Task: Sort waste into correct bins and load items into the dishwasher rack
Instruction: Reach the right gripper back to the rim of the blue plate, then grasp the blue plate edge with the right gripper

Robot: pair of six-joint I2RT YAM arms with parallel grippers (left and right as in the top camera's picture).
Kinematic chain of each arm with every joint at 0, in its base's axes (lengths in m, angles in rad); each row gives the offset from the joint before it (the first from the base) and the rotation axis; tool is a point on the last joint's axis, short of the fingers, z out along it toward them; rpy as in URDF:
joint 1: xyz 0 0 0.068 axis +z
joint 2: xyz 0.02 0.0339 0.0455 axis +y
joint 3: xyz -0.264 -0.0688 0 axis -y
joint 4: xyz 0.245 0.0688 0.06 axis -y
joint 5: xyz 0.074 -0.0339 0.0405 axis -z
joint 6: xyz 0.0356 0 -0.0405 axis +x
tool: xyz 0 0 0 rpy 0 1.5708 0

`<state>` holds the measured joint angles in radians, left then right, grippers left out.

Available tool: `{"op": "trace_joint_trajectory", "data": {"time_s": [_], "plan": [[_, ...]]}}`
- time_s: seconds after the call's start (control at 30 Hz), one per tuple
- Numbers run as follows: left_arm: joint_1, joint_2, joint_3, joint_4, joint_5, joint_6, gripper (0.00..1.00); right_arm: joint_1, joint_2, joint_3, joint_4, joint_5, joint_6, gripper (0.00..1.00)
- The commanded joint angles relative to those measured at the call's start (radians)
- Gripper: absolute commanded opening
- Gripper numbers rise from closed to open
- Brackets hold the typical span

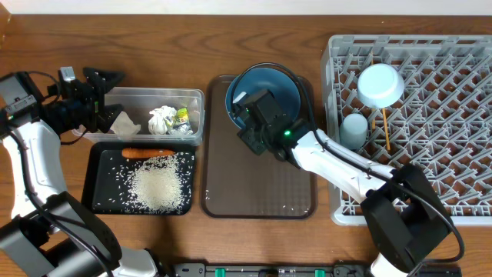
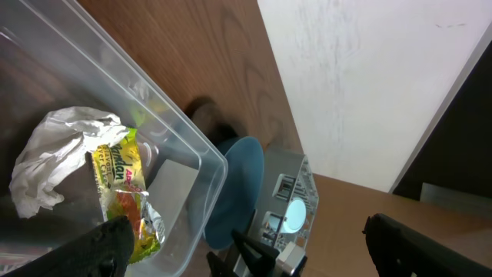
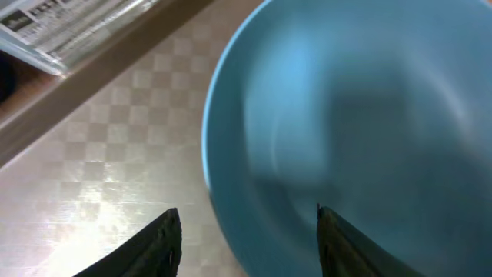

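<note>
On the brown serving tray (image 1: pixel 261 188), at its far end, lies the blue plate (image 1: pixel 269 86), the one dish not yet in the rack (image 1: pixel 438 165). The right claw (image 3: pixel 246 221) hangs low over the plate's near-left edge, about half open and holding nothing. In the right wrist view one finger stands over the tray and the other over the plate's inside, with the rim running between them.

The step in hand looks like taking hold of the plate for loading. The next move calls for closing on that thin rim, lifting the plate clear of the tray lip, then carrying it right and standing it between free pegs, away from the bowl (image 1: pixel 380 83) and the cup (image 1: pixel 354 129) sitting in the rack beside the chopsticks (image 1: pixel 383 127). A shallow pinch on a smooth rim may slip, so a deep bite seems wise.

Left of the serving tray, the sorting looks done. The paper wads (image 1: pixel 161 119) and the wrapper (image 2: pixel 123 192) lie in the clear tub (image 1: pixel 142 96), while the carrot (image 1: pixel 146 152) and the rice (image 1: pixel 157 185) lie in the black tray (image 1: pixel 104 185). The left claw (image 2: pixel 246 235) is spread wide and empty at the tub's left end, above the desk (image 1: pixel 231 46).

The wrapper carries coloured print, too creased to read. The printed wrapper in the clear tub shows at the far corner of the right wrist view, its lettering too small to read.
</note>
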<state>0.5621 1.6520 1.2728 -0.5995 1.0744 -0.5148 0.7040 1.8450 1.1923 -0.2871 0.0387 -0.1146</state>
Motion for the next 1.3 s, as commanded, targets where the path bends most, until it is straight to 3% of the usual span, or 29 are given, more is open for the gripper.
{"op": "trace_joint_trajectory", "data": {"time_s": [0.0,0.2,0.33,0.77,1.0,1.27], "plan": [[0.004,-0.019,-0.006,-0.002,0.014,0.025,0.98,0.016,0.006,0.005,0.0,0.057,-0.013,0.56],[0.004,-0.019,-0.006,-0.002,0.014,0.025,0.98,-0.006,0.006,0.005,-0.019,0.256,0.212,0.53],[0.004,-0.019,-0.006,-0.002,0.014,0.025,0.98,-0.042,0.006,0.005,-0.02,0.261,0.286,0.49],[0.004,-0.019,-0.006,-0.002,0.014,0.025,0.98,-0.172,0.006,0.005,-0.021,0.305,0.328,0.47],[0.004,-0.019,-0.006,-0.002,0.014,0.025,0.98,-0.197,0.006,0.004,-0.041,0.267,0.328,0.36],[0.004,-0.019,-0.006,-0.002,0.014,0.025,0.98,-0.201,0.007,-0.011,-0.046,0.268,0.437,0.32]]}}
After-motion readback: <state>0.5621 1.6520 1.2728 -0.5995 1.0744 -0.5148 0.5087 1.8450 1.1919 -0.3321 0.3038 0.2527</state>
